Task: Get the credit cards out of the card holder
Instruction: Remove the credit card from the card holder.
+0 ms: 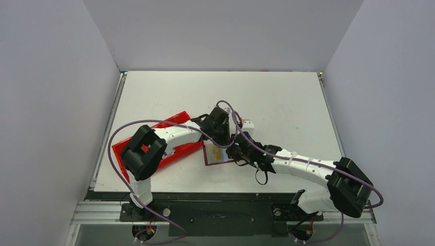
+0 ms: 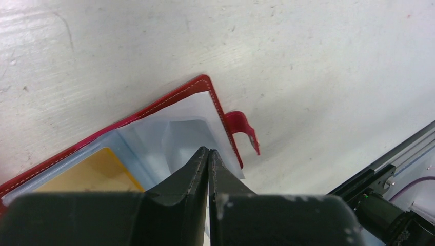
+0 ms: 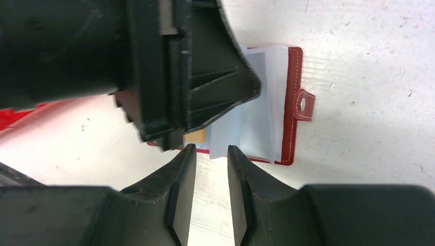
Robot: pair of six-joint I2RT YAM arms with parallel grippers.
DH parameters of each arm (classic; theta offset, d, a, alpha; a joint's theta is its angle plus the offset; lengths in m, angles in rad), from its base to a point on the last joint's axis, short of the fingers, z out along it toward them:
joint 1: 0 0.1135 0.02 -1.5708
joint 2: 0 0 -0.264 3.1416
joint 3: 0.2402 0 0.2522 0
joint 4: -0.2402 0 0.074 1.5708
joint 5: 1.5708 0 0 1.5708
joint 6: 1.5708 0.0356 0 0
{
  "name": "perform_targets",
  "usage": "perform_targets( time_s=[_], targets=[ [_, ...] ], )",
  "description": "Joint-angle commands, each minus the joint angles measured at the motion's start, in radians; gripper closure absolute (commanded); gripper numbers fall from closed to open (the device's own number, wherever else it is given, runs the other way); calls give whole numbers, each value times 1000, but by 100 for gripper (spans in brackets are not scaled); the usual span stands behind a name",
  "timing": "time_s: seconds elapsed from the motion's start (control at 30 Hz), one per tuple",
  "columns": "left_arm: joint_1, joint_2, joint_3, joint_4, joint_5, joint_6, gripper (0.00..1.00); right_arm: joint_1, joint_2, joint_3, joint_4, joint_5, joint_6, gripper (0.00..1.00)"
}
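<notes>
The dark-red card holder [image 1: 207, 156] lies open on the table, its strap tab [image 3: 303, 105] sticking out to the side. A gold credit card [image 2: 87, 174] sits in a grey-blue pocket; a strip of the card [image 3: 196, 136] shows under the left arm's fingers. My left gripper [image 2: 209, 149] is shut, its tips against the pale pocket sheet [image 2: 179, 133]; I cannot tell whether they pinch it. My right gripper [image 3: 212, 149] is open by a narrow gap at the holder's near edge. A corner of a pocket leaf [image 3: 220, 151] pokes between its tips, which do not grip it.
A bright-red plastic tray [image 1: 177, 119] lies left of the holder, partly under the left arm. Both arms crowd together over the holder [image 3: 293, 102]. Bare white table [image 1: 277, 102] stretches behind and to the right, with grey walls around it.
</notes>
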Motion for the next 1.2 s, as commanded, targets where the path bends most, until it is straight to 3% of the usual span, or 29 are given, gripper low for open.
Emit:
perform_targets(
  time_s=[0.0,0.3,0.5,0.73,0.93,1.17],
  targets=[
    [-3,32,54,28,32,17,98,47,-94,-38,144,31,-39,74],
    [-2,45,73,24,52,25,98,128,-33,-45,248,56,-108,75],
    [-3,25,88,19,68,46,97,159,-8,-34,251,117,-114,81],
    [9,-27,140,8,84,87,85,161,-75,-41,217,166,-112,81],
    [33,-59,188,-27,82,101,82,161,-86,-23,185,162,-105,80],
    [116,-206,136,-151,-100,76,80,128,-50,11,182,38,-93,72]
  ],
)
